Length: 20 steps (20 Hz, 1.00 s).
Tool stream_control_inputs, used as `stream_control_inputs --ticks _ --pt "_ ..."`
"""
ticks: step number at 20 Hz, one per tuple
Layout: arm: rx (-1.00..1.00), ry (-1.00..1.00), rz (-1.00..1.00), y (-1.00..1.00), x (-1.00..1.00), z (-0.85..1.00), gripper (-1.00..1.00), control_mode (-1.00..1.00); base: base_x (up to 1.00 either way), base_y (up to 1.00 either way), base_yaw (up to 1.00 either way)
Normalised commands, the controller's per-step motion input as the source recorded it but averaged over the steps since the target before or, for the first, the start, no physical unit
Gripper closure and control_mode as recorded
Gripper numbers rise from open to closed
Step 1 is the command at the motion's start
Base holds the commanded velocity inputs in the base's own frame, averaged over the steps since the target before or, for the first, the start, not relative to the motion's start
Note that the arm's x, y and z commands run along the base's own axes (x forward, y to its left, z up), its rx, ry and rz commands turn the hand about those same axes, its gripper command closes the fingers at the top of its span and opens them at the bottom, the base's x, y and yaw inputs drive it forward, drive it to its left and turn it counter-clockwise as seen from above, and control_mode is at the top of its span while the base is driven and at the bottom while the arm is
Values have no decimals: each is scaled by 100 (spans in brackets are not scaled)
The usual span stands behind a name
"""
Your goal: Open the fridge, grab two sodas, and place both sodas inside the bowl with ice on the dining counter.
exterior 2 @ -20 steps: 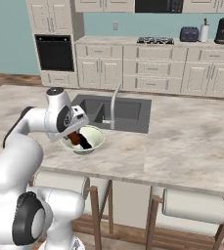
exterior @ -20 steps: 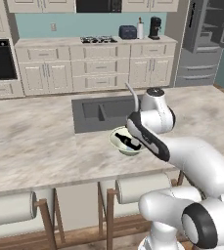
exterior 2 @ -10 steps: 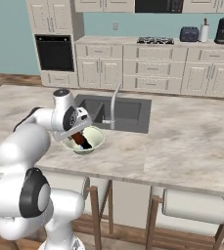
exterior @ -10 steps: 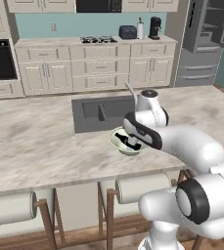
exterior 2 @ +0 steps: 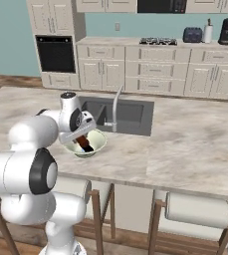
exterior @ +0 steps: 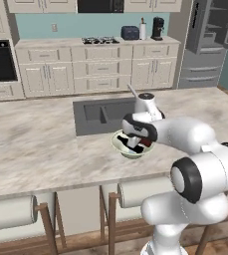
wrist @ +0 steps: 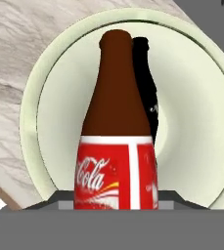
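Just inside bowl (wrist: 45, 97) rim, soda (wrist: 117, 146) in pincer (exterior: 137, 144).

White script "Coca-Cola" on red label (wrist: 116, 173) of brown soda bottle (wrist: 116, 112), only last part readable, rest turned away. White vertical stripe beside script. No other legible text.

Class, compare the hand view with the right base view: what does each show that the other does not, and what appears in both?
Hand view alone: the white lettering on the red label of the dark-brown glass soda bottle, and a second dark bottle right behind its neck.

Right base view alone: the inset grey sink with its curved tap, the black wall oven and two white-cushioned wooden stools.

Both: the pale cream-green round bowl, a bottle over it, and the beige marbled counter top.
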Motion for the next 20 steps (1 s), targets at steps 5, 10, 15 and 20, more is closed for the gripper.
stream_control_inputs --ticks 5,10,15,20 --pt "0 3 1 0 22 -23 100 -100 0 0 0" --pt "0 1 1 0 19 -21 100 -100 0 0 0" --pt "0 1 1 0 16 -23 100 -100 0 0 0" --pt "0 1 1 0 16 -22 100 -100 0 0 0"
